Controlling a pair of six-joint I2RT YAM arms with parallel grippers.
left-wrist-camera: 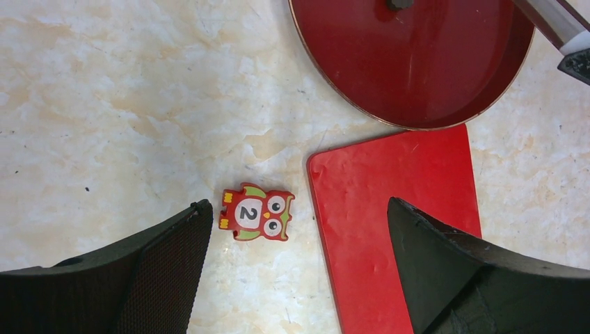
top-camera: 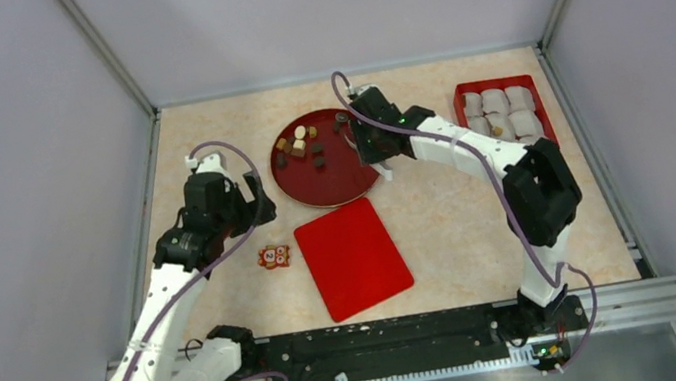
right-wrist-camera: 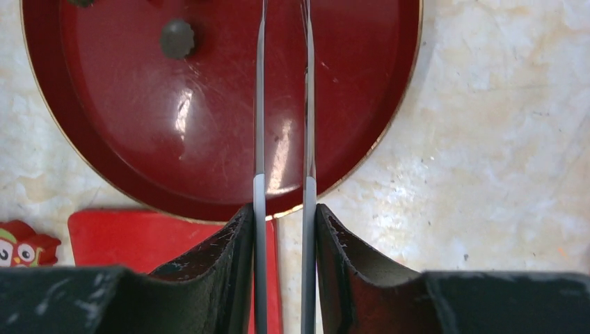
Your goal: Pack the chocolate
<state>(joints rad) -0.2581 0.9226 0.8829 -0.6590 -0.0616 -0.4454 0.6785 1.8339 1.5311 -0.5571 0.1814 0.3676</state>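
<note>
The chocolate (top-camera: 299,146) is several small brown, tan and white chunks on the far left part of a round red plate (top-camera: 332,179). One dark piece (right-wrist-camera: 178,38) shows in the right wrist view and another (left-wrist-camera: 399,3) at the top edge of the left wrist view. My right gripper (top-camera: 373,157) (right-wrist-camera: 282,212) hangs over the plate's near right rim, holding metal tweezers (right-wrist-camera: 259,104) whose two blades reach out over the plate with a gap between them. My left gripper (top-camera: 254,211) (left-wrist-camera: 298,204) hovers open above the table, left of the plate, holding nothing.
A red box (top-camera: 534,80) holding white paper cups (top-camera: 495,104) stands at the back right. A flat red lid (top-camera: 352,257) (left-wrist-camera: 403,209) lies in front of the plate. A small owl toy (top-camera: 274,257) (left-wrist-camera: 257,212) lies left of the lid. Grey walls surround the table.
</note>
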